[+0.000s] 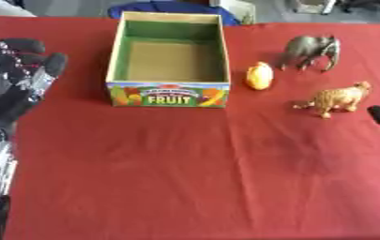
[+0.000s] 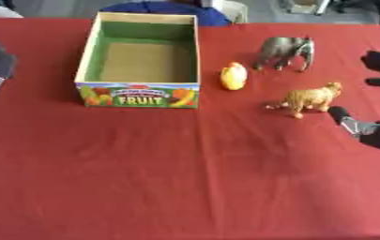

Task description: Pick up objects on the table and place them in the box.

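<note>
Robot's right hand (image 2: pixel 379 101) hovers open and spread, touching nothing, just at three o'clock of one orange tiger toy (image 2: pixel 307 99). One grey elephant (image 2: pixel 285 51) stands at twelve o'clock, one yellow fruit (image 2: pixel 234 76) at ten. One open box (image 1: pixel 170 58) sits beyond. Left hand (image 1: pixel 16 77) hovers open at nine o'clock above the red table (image 1: pixel 193 178).

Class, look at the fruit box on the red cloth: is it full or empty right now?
Empty. The box shows only its bare brown floor and green inner walls; the three toys stand outside it.
</note>
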`<state>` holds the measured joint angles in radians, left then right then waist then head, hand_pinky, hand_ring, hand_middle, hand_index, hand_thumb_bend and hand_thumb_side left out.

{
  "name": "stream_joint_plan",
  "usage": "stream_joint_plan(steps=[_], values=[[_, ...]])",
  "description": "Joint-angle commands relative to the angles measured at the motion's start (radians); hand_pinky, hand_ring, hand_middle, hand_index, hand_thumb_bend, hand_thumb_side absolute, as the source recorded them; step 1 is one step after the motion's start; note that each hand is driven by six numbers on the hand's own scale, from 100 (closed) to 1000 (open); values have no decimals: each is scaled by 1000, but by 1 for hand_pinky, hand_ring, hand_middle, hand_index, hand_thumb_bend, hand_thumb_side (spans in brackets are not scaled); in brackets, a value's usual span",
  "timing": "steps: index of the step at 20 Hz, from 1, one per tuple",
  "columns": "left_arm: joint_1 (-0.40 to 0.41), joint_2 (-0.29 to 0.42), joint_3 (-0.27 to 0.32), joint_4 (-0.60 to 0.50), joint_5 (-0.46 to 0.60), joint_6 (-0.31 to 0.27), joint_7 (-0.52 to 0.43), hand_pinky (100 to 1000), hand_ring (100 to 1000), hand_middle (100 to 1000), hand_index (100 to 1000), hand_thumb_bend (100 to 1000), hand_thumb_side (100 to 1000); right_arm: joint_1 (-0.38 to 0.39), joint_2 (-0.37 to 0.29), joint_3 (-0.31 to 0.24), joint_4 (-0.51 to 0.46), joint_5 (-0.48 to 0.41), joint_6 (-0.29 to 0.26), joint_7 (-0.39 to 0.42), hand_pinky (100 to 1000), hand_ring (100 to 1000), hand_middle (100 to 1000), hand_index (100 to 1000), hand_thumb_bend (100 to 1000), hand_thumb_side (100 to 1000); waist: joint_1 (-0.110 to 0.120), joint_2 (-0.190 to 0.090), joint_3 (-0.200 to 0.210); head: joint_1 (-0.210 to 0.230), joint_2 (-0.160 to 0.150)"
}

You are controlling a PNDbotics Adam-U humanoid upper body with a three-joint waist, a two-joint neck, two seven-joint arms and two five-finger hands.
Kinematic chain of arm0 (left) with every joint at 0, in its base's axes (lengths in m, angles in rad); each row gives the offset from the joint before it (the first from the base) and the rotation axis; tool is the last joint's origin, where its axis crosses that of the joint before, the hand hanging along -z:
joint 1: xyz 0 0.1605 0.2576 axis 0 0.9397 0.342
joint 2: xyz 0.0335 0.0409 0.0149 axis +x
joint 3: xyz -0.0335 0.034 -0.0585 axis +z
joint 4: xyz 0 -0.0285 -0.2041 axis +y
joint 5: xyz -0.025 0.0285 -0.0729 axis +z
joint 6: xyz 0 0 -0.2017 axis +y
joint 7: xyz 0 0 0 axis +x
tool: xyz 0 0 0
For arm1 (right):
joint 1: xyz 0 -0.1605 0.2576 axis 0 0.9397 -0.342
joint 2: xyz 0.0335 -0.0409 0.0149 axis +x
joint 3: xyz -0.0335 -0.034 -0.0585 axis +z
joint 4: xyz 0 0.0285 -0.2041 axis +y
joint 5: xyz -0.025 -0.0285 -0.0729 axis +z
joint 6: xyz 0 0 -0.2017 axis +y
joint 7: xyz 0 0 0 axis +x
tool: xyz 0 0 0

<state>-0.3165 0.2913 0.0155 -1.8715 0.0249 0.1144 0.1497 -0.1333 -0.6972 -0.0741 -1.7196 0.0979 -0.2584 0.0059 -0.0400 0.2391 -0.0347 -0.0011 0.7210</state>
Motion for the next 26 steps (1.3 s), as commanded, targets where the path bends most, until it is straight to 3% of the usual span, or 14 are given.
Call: stream_joint_plan(steps=[1, 7, 15, 26], values=[[-5, 26, 3, -11, -2, -1, -3, 565, 599, 577, 638, 750, 404, -18, -101, -1, 38, 38, -40, 10, 831, 922, 865, 936, 452, 148, -2, -18, -1, 5, 6], [-4, 30, 2, -11, -3, -1, -4, 565, 598, 577, 637, 750, 404, -51, -182, 24, 127, 94, -82, 34, 833, 914, 866, 930, 449, 150, -5, -19, 1, 7, 3], [-3, 30, -1, -10, -3, -1, -7, 565, 598, 577, 637, 750, 404, -151, -227, 75, 251, 172, -127, 73, 840, 901, 861, 920, 445, 147, -5, -23, 5, 6, 2], [-4, 28, -3, -10, -1, -1, -9, 565, 598, 577, 637, 750, 404, -309, -191, 145, 410, 336, -201, 110, 844, 887, 857, 912, 440, 138, -1, -24, 10, 3, 1]])
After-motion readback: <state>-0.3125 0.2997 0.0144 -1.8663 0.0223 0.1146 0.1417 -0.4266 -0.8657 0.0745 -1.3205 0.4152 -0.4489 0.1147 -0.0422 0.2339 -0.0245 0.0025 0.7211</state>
